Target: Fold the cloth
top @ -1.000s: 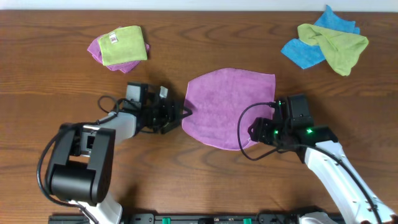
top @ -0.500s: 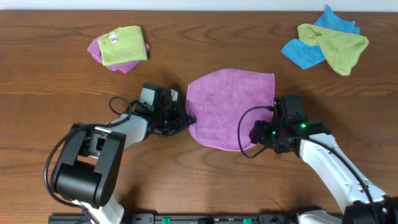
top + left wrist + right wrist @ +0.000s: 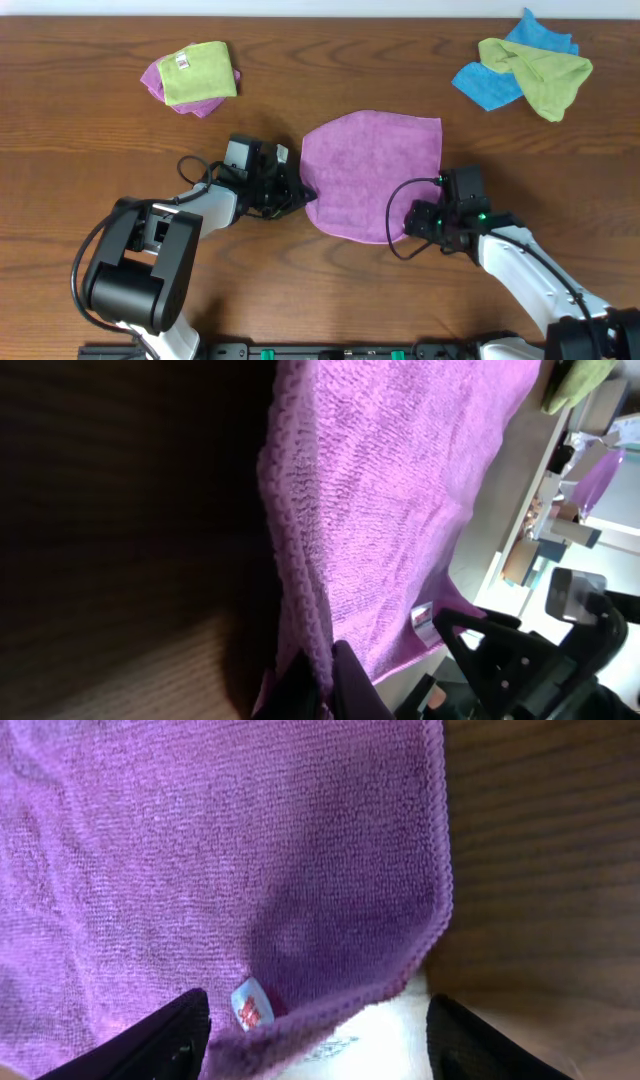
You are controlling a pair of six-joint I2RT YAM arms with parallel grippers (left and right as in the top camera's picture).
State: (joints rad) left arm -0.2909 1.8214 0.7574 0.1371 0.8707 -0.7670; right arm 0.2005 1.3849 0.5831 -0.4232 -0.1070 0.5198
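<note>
The cloth (image 3: 370, 175) lies flat on the wooden table (image 3: 100, 150), lilac-purple with a rounded front edge. My left gripper (image 3: 300, 193) sits low at its left edge. In the left wrist view the gripper (image 3: 325, 690) is shut on the cloth's (image 3: 400, 490) stitched hem. My right gripper (image 3: 415, 218) is at the cloth's front right corner. In the right wrist view it (image 3: 320, 1040) stands open, its dark fingers (image 3: 160, 1040) wide apart on either side of the cloth's (image 3: 220, 850) corner hem. A small white tag (image 3: 252, 1004) shows between them.
At the back left sits a folded lime-green cloth on a small purple one (image 3: 190, 75). A heap of blue and lime-green cloths (image 3: 520, 72) lies at the back right. Cables loop beside both wrists.
My left gripper slid right to the cloth's left edge and shut on the hem. My right gripper shifted slightly toward the front along the cloth's right corner and stayed open.
</note>
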